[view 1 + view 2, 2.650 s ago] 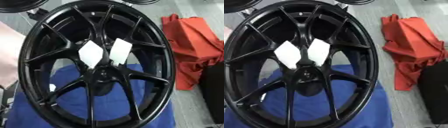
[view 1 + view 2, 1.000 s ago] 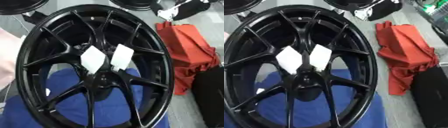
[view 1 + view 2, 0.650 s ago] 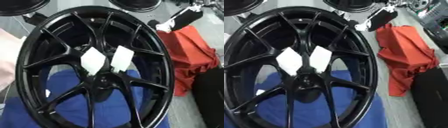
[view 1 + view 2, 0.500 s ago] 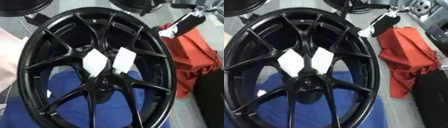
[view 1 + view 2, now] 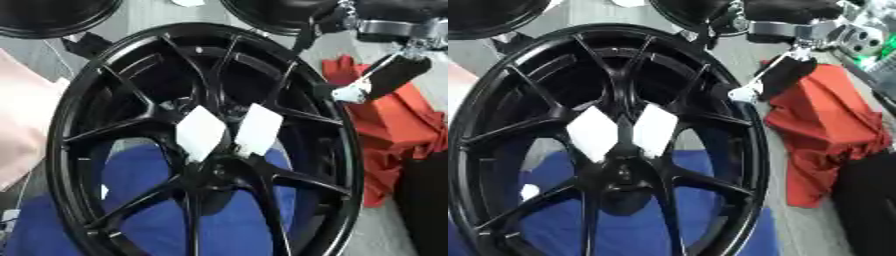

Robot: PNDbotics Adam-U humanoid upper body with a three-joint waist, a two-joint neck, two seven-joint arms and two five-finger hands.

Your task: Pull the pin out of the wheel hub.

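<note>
- Reaching in from the upper right, my right hand (image 5: 385,80) now hangs over the right rim of the big black spoked alloy wheel (image 5: 131,100); a moment ago it was only coming into sight at the top corner. Its dark fingers point down toward the rim with a pale tip showing, but I cannot tell whether they are curled or straight.
- My left hand shows nowhere.
- I judge the change as the start of the approach: the hand is at the wheel's edge, well apart from the centre, and nothing is grasped yet.
- The wheel hub (image 5: 214,172) sits where the spokes meet, low in the middle. I cannot make out the pin itself there.
- Two white diamond-shaped tags (image 5: 201,132) lie between spokes just above the hub.
- One blue cloth (image 5: 149,200) lies under the wheel; one crumpled red cloth (image 5: 824,130) lies on the desk to its right, beneath my hand.
- Two more black wheels (image 5: 52,15) show partly at the far edge.
</note>
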